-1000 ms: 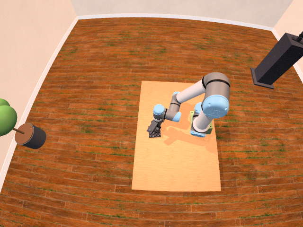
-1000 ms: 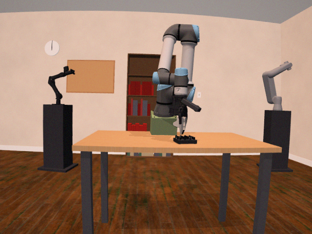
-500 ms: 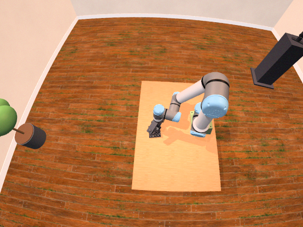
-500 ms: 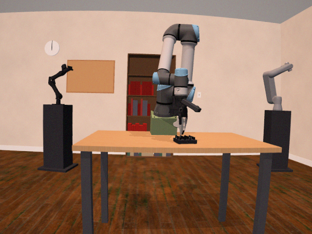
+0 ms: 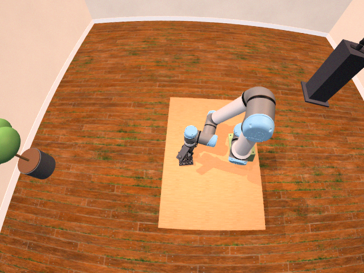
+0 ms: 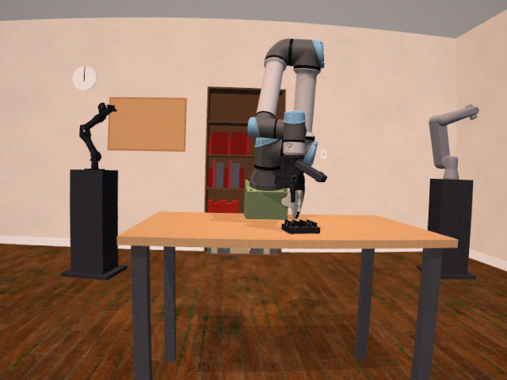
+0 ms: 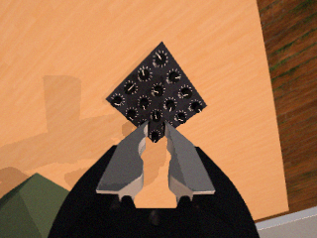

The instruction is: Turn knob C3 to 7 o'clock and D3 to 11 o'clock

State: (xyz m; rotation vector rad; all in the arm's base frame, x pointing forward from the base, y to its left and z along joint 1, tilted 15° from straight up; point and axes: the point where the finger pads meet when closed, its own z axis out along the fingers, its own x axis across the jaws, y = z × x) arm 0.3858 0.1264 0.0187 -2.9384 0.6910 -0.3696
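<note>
Now | gripper (image 7: 155, 130): nearly closed, holding nothing | fingertips flank corner knob (image 7: 155, 135) of knob box (image 7: 163, 81)

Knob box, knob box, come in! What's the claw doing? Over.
Claw nearly shut, holding nothing, hanging above the knob box at its near corner knob. Box flat on the table. Nothing in the way.

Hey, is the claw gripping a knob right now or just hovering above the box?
Hovering, nearly shut on nothing. In the exterior view the claw ends above the knob box; the wrist view shows a narrow gap between its fingers.
</note>
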